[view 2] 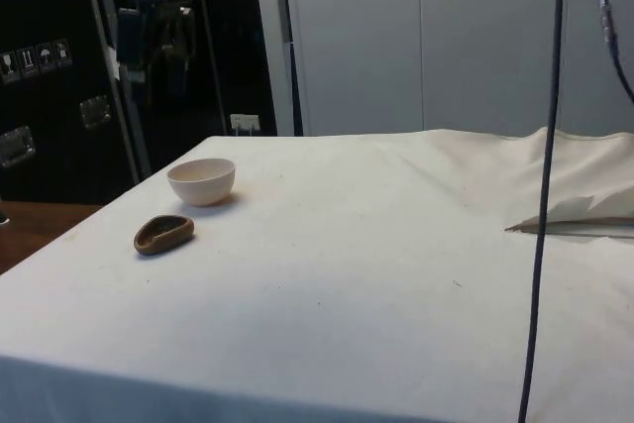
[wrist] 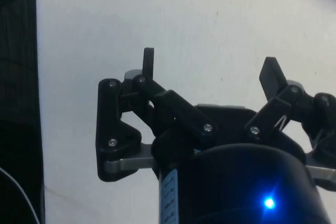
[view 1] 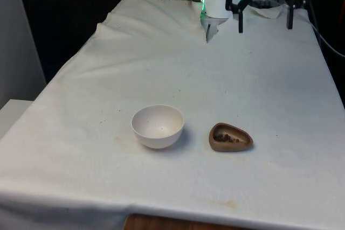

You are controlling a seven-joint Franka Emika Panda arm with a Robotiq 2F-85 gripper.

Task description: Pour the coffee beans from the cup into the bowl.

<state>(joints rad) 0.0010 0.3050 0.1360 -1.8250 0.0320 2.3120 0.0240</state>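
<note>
A white bowl (view 1: 158, 126) stands near the table's front edge, with nothing in it that I can see. Just to the front view's right of it lies a small brown wooden cup (view 1: 230, 137) holding a few dark coffee beans. The side view has the bowl (view 2: 202, 180) behind the brown cup (view 2: 163, 234), near the table's left corner. My gripper (view 1: 265, 25) hangs open at the far end of the table, well away from both, with nothing between its fingers (wrist: 148, 64). In the wrist view the gripper (wrist: 210, 69) stands wide over bare white cloth.
The white cloth (view 1: 215, 79) is rumpled and folded at the far end near the robot's base (view 1: 215, 1). A dark cable (view 2: 545, 185) hangs down at the right of the side view. A separate wooden surface shows beyond the table's front edge.
</note>
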